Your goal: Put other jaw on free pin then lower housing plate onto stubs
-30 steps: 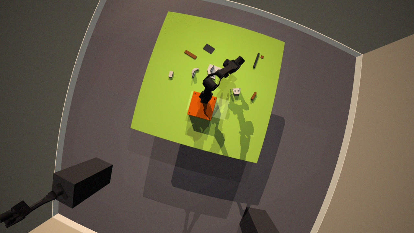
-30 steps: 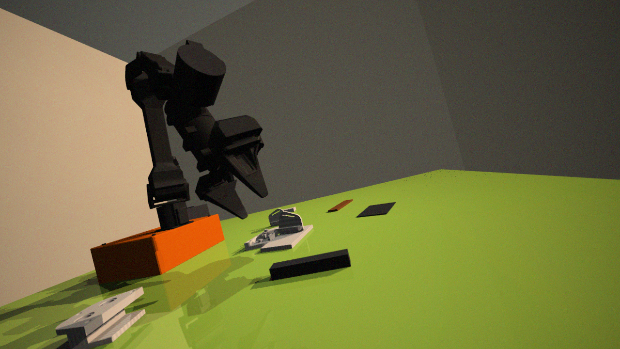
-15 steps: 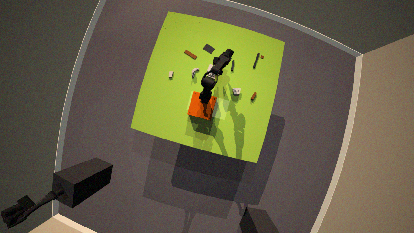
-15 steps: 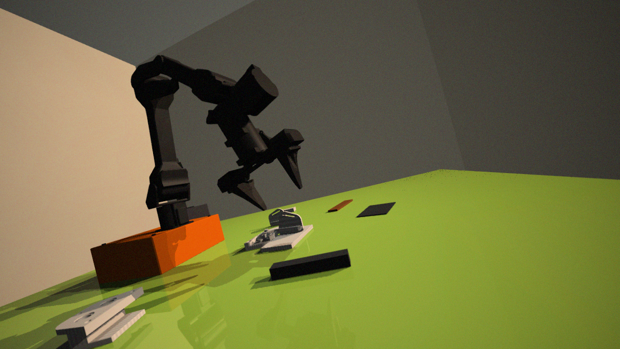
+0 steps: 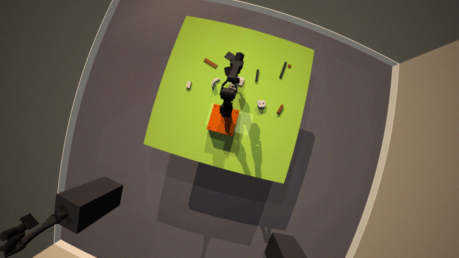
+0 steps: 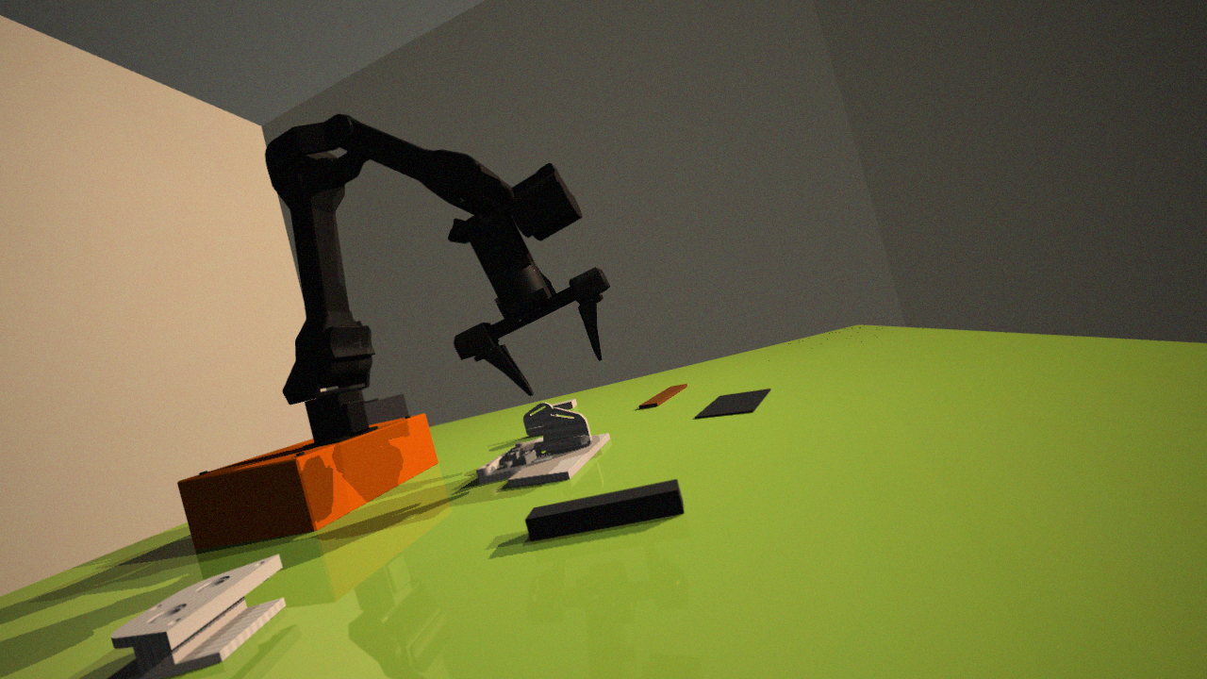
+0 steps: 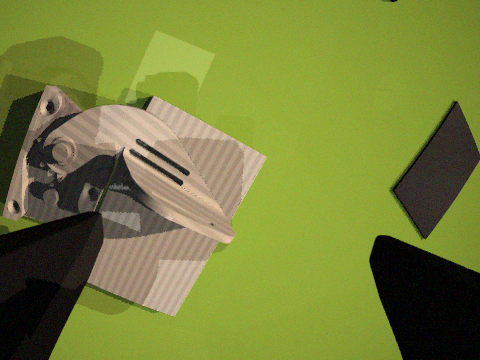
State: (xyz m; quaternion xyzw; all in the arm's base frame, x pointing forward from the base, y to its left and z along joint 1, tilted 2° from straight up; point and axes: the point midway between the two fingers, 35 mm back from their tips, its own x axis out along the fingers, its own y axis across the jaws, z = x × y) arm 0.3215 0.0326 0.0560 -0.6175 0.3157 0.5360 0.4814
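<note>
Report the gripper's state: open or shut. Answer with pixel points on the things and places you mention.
Open: the gripper (image 6: 565, 377) (image 7: 240, 242) has its fingertips spread wide apart, with nothing between them.

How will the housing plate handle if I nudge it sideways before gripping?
The housing plate looks stiff: thick, straight-edged walls with no sag. It's unlikely to roll, as its faces are flat. A push high up might tip it, since the two-holed top sits raised above its lower flange; pushed low, it would probably slide.
</note>
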